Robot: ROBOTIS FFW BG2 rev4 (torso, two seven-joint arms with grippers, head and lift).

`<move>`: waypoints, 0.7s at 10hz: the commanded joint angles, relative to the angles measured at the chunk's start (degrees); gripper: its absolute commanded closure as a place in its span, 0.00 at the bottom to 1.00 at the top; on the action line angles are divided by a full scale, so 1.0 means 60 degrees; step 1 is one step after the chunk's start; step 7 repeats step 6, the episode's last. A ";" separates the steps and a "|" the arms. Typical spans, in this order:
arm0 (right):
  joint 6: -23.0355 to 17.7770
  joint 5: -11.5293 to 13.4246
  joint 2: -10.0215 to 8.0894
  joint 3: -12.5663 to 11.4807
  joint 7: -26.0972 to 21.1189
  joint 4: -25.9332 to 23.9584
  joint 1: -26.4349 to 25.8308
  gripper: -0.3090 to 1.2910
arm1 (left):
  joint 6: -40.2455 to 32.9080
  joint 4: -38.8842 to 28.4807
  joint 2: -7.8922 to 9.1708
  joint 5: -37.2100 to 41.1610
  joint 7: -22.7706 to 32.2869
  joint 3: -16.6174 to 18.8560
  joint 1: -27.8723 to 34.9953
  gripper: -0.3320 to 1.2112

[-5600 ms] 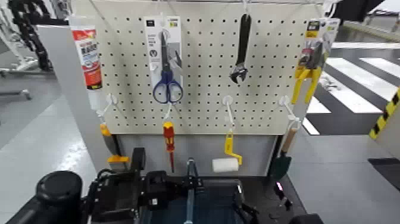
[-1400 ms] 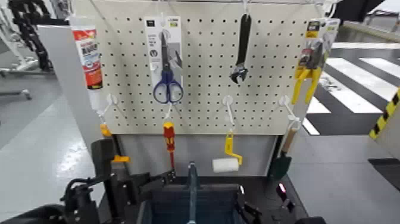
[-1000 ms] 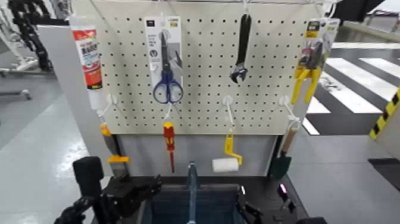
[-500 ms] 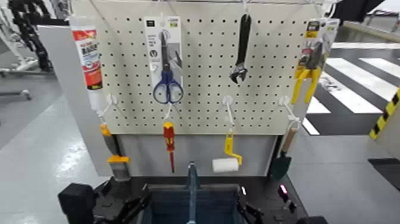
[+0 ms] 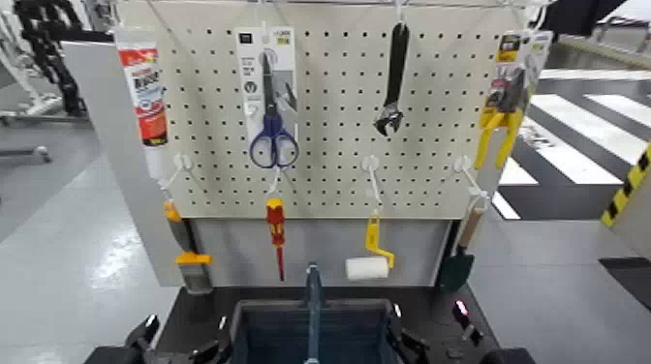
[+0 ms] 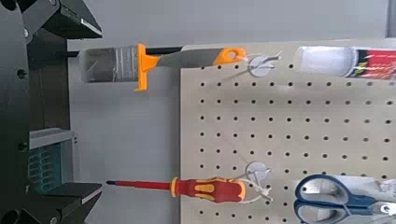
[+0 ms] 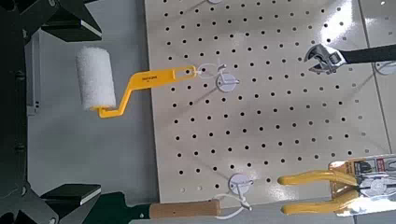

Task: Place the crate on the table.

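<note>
The dark blue-grey crate (image 5: 281, 334) sits on the black table (image 5: 194, 302) at the bottom middle of the head view, its upright blue divider (image 5: 312, 295) in the centre. My left gripper (image 5: 179, 344) is low at the crate's left side, apart from it. In the left wrist view the left gripper (image 6: 79, 110) is open, nothing between its fingers (image 6: 70, 19), and a ribbed strip of the crate (image 6: 47, 159) shows at the edge. My right gripper (image 5: 415, 346) is beside the crate's right wall. In its wrist view the right gripper (image 7: 70, 107) is open too.
A beige pegboard (image 5: 329, 184) stands behind the table with scissors (image 5: 271, 116), a wrench (image 5: 392, 77), a red screwdriver (image 5: 275, 232), a yellow paint roller (image 5: 368, 261), a brush (image 5: 189, 257) and yellow pliers (image 5: 504, 116). A grey back panel (image 5: 320, 247) is below it.
My left arm has drawn back and sunk toward the lower left, away from the crate's side. The crate and the right gripper stay where they were.
</note>
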 commanded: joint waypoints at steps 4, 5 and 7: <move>0.0059 0.0044 0.0018 -0.0039 -0.0015 -0.0037 0.0045 0.29 | -0.0360 -0.0025 0.0008 -0.0236 0.0108 -0.0084 0.0101 0.30; 0.0088 0.0044 0.0018 -0.0039 -0.0015 -0.0037 0.0045 0.29 | -0.0360 -0.0025 0.0008 -0.0236 0.0108 -0.0084 0.0101 0.30; 0.0088 0.0044 0.0018 -0.0039 -0.0015 -0.0052 0.0045 0.29 | -0.0360 -0.0025 0.0008 -0.0206 0.0093 -0.0084 0.0101 0.30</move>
